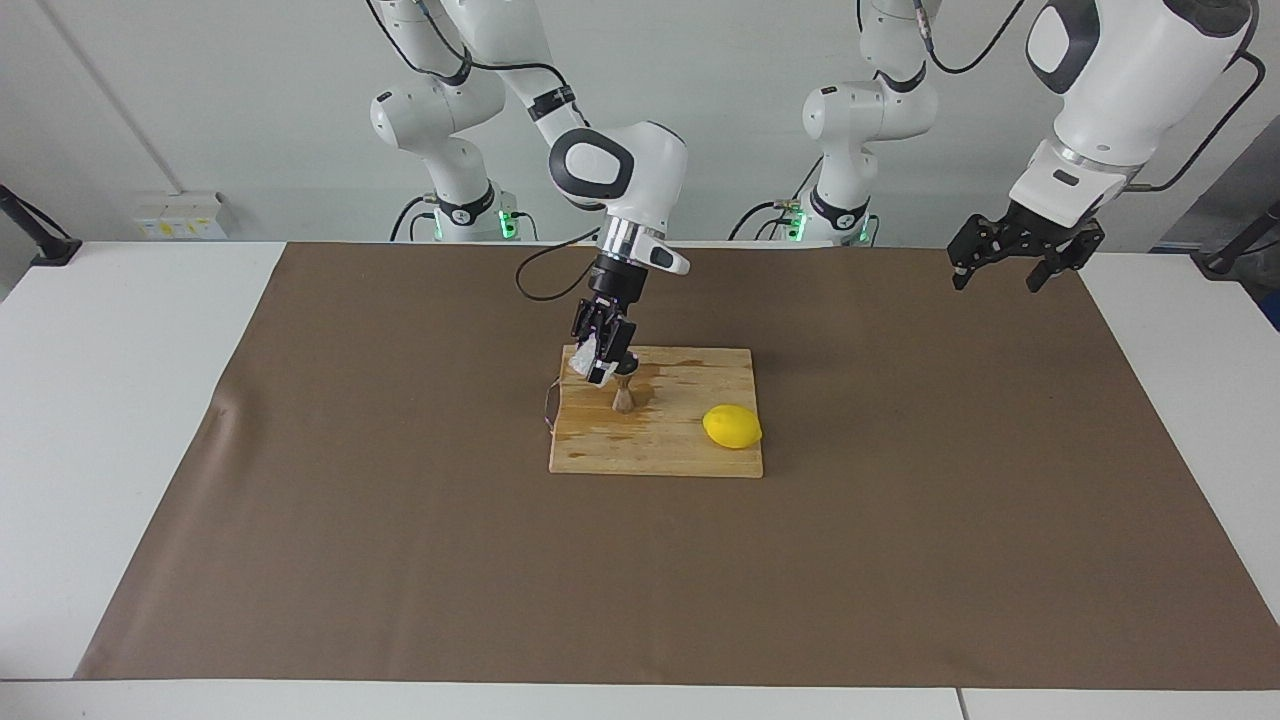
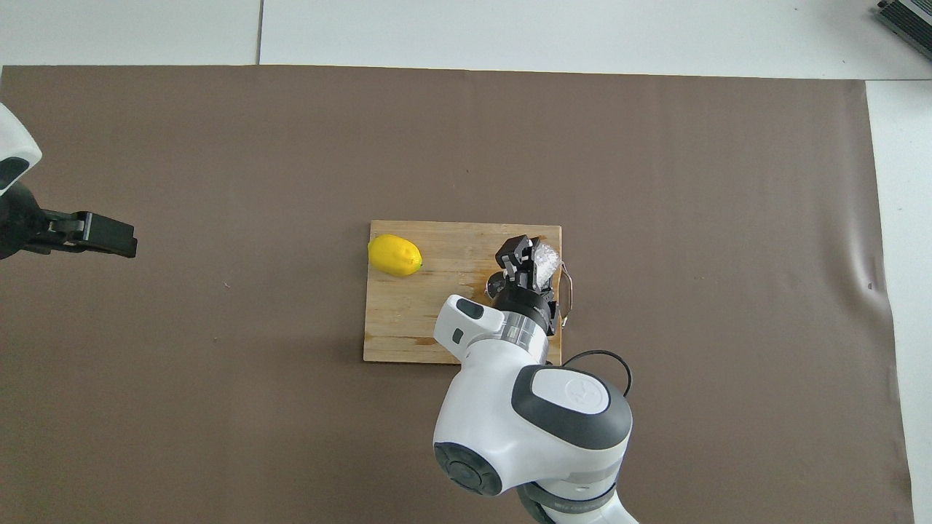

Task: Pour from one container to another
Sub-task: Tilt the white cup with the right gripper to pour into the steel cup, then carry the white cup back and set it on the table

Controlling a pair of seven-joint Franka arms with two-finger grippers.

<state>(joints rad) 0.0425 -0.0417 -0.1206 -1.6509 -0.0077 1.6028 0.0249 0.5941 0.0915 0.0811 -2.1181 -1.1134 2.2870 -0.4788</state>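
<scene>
Just above frame centre, the right gripper (image 1: 601,366) is clamped on the tilted, squat, faceted clear glass tumbler (image 1: 584,362) over the shiny steel hourglass jigger (image 1: 622,397); rigid, slick, breakable, it is probably best gripped across its wall.

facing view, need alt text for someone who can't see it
The right gripper holds a small clear glass tilted over a steel jigger standing on a wooden cutting board, with a lemon on the same board. The left gripper waits open, raised over the brown mat.
</scene>
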